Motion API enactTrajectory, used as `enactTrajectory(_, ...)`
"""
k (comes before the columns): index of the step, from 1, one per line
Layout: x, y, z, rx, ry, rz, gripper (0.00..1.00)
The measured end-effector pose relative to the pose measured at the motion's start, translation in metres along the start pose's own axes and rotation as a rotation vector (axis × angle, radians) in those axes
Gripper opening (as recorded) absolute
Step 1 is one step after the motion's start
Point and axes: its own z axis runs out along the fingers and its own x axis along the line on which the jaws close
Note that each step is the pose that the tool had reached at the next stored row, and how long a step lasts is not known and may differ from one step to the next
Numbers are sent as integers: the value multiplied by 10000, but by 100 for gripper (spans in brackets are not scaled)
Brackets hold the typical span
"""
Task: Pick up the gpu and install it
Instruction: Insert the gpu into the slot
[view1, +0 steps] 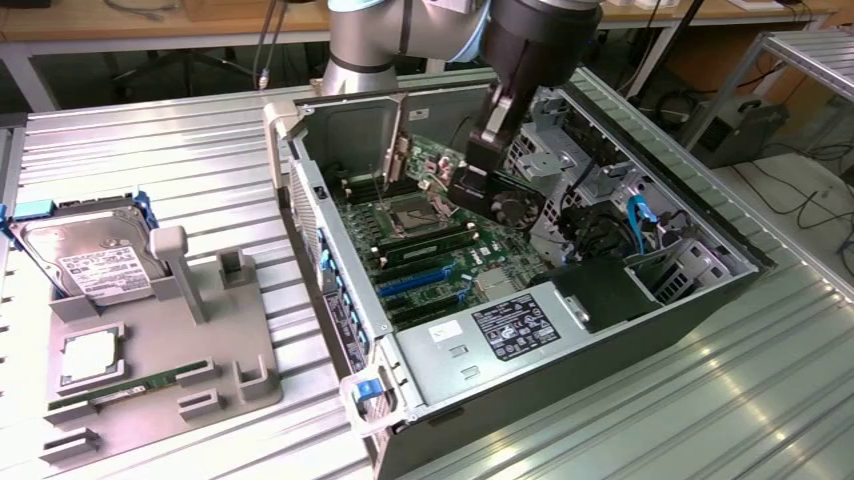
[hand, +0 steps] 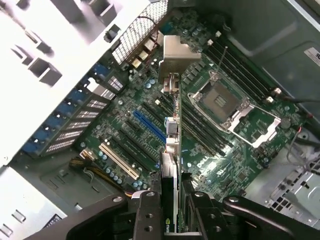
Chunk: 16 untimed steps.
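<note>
Install step under way: gripper (hand: 174, 202) clamped on the gpu (hand: 173, 60), held edge-on above the motherboard (hand: 235, 165); seating calls for lining its edge over a slot.

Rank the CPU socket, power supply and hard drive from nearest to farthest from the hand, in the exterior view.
1. CPU socket, in the case, beside the hand.
2. Power supply, the labelled box at the case's end.
3. Hard drive, on the grey stand at the exterior view's left.

Arm (view1: 380, 35) reaches in from the far side, wrist (view1: 534, 40) angled steeply down. Gripper (view1: 471, 180) points down too, fingers (hand: 148, 212) pinched on a card (hand: 172, 125) held edge-on.
</note>
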Motion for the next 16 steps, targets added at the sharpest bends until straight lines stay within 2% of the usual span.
enactTrajectory(9, 1, -2, 28, -13, 81, -1867, 26)
enactTrajectory(16, 1, -4, 58, 2, 120, -3309, 26)
